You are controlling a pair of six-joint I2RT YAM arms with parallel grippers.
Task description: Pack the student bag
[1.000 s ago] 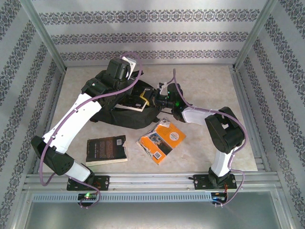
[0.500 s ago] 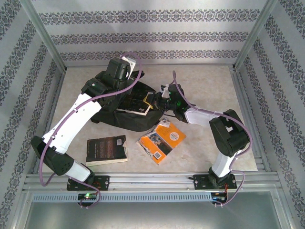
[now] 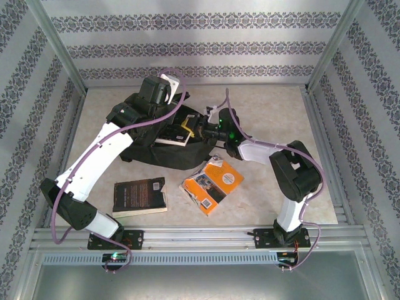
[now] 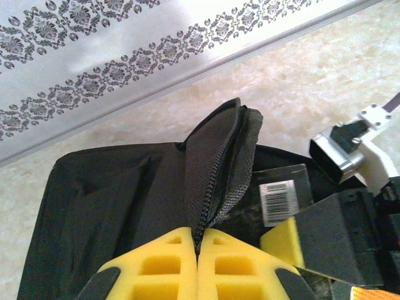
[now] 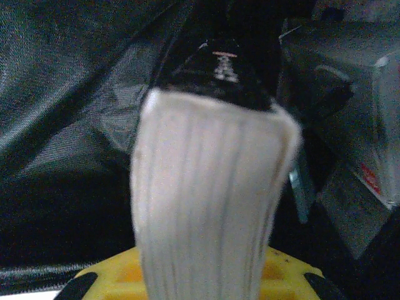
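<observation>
The pale table [image 3: 275,106] carries everything here, and the bag [image 3: 169,159] sits at its far side, a little left of centre, a black heap with its mouth turned to the right. The left arm [image 3: 94,159] stretches from the near left corner right over the bag. The right arm [image 3: 294,175] bends in from the near right and reaches left toward the opening.

On the near half of the table lie two books. The dark book [image 3: 139,195] lies flat to the near left, just in front of the bag. The orange book [image 3: 212,181] lies askew near the centre, between the bag and the right arm's base.

A third one, the held book [image 5: 212,187], is up at the bag's mouth with its pale page edge facing the right wrist camera and its dark cover running in among the black fabric. From the left wrist its barcode label [image 4: 278,200] shows just inside the opening.

The right gripper [image 3: 190,128] is clamped on that held book, yellow fingers [image 5: 125,275] on either side. The left gripper [image 4: 197,240] has its yellow fingers pressed together, pinching the bag's zipper flap [image 4: 219,162], which stands up in a fold.
</observation>
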